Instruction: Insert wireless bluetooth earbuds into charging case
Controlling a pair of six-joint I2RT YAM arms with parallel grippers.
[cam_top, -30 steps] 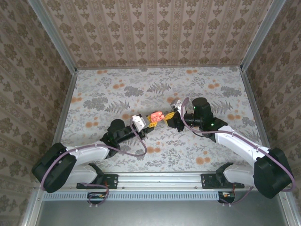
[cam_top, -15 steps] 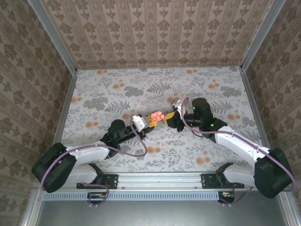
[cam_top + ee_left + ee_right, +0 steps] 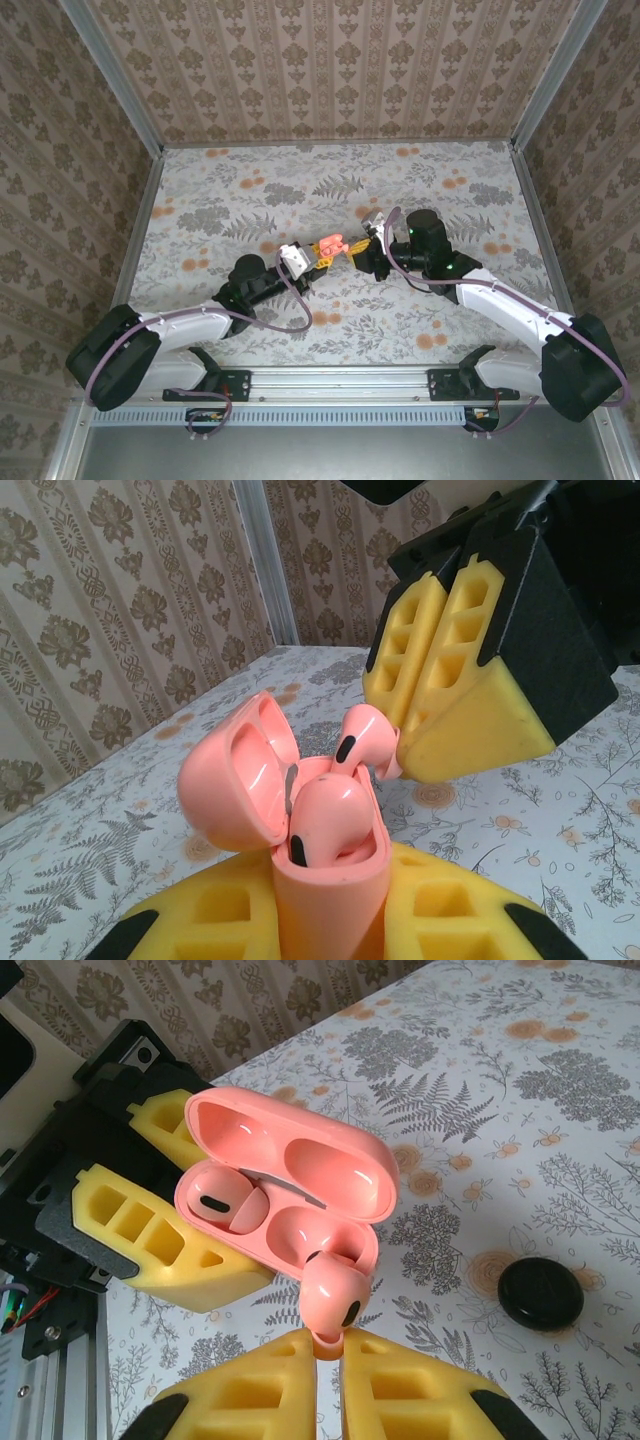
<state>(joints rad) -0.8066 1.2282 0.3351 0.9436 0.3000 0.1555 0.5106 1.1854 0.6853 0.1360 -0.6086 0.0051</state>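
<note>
1. Left gripper (image 3: 313, 257), mid-table: its yellow fingers are closed narrowly on the lower body of the charging case (image 3: 330, 895). They hold the case upright above the floral table (image 3: 450, 190).
2. Charging case: the lid is hinged open and tilted back. 1 seated earbud (image 3: 325, 815) rests in 1 socket, and the other socket is bare.
3. Right gripper (image 3: 328, 1355), facing the left gripper from the opposite side: its fingers are pinched together on the stem of the second earbud (image 3: 335, 1295). The bud sits at the case rim by the bare socket, not seated. Contact with the rim cannot be determined.
4. Black disc (image 3: 541, 1293): it lies flat on the table, apart from the case and both grippers.
5. Patterned wall (image 3: 330, 70): it closes the far side of the table.
</note>
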